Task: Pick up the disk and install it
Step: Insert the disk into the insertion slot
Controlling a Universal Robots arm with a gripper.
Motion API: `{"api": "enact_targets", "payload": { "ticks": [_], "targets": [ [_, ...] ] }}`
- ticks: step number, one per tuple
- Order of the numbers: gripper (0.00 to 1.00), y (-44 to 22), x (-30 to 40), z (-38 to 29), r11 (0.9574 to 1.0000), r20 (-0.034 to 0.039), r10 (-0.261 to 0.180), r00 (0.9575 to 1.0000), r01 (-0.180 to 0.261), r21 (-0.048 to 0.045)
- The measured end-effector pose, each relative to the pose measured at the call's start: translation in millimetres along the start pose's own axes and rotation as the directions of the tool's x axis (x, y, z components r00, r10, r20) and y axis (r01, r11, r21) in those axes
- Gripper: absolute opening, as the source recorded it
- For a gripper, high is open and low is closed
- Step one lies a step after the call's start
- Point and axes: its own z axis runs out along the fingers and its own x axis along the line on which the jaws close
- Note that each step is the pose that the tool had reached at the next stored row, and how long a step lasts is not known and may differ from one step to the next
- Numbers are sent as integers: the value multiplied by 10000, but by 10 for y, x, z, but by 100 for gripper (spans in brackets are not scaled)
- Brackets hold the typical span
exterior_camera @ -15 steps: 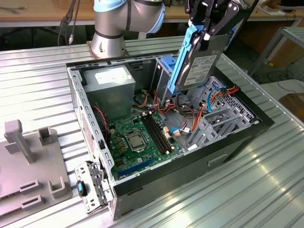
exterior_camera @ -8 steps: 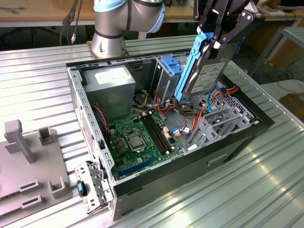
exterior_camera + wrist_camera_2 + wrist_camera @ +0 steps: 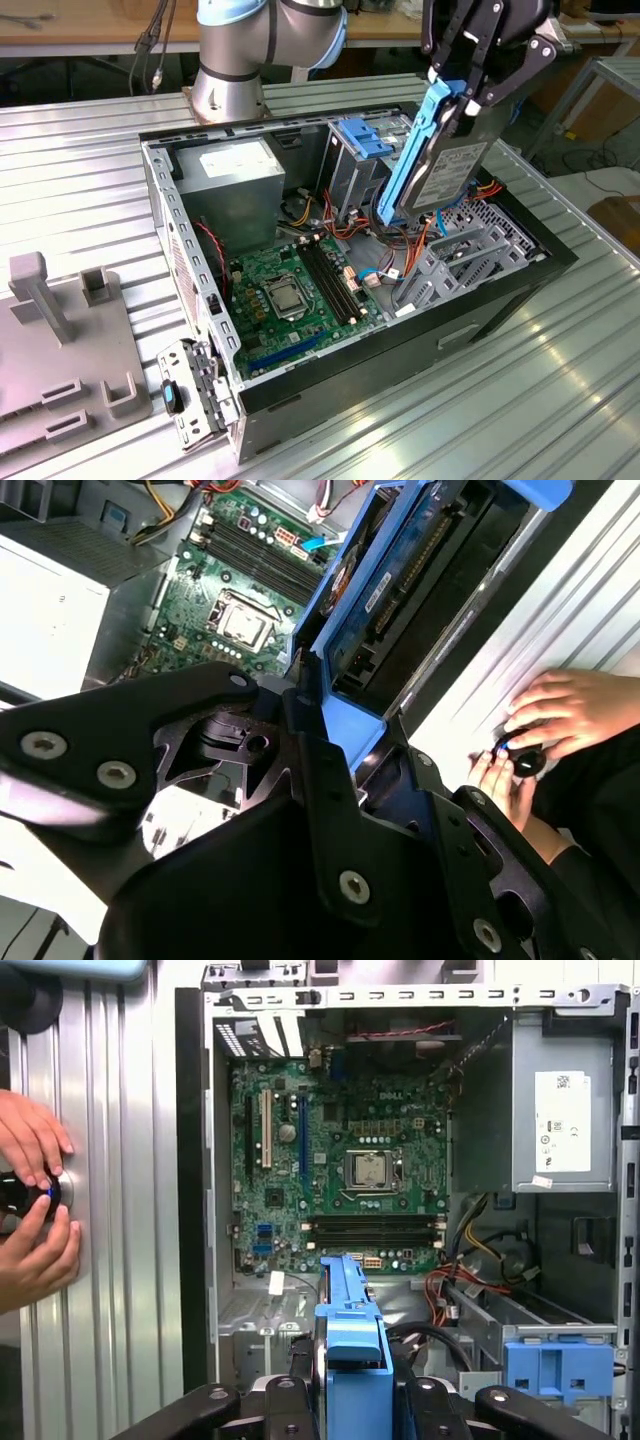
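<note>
My gripper (image 3: 466, 92) is shut on the disk (image 3: 445, 165), a grey-black drive with bright blue side rails. In the exterior view the disk hangs tilted on edge, its lower end just above the metal drive cage (image 3: 470, 245) at the right end of the open computer case (image 3: 400, 350). In the second wrist view the black fingers (image 3: 310, 770) clamp the blue rail of the disk (image 3: 400, 580). In the first wrist view the disk (image 3: 352, 1350) shows edge-on between the fingers (image 3: 430, 1400), over the case's drive area.
The case holds a green motherboard (image 3: 290, 290), a grey power supply (image 3: 235, 185), a light blue latch bracket (image 3: 365, 135) and loose orange and blue cables. A person's hands (image 3: 35, 1205) hold a small black device beside the case. A grey fixture (image 3: 70, 340) stands at the exterior view's left.
</note>
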Motion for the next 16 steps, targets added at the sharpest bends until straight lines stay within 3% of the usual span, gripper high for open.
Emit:
{"api": "enact_targets", "payload": {
  "ticks": [14, 16],
  "targets": [
    [37, -272, 121, 37, 10000, -1, 0, 10000, 0, 0],
    [37, -335, 125, 43, 10000, -1, 1, 10000, -1, 0]
  ]
}}
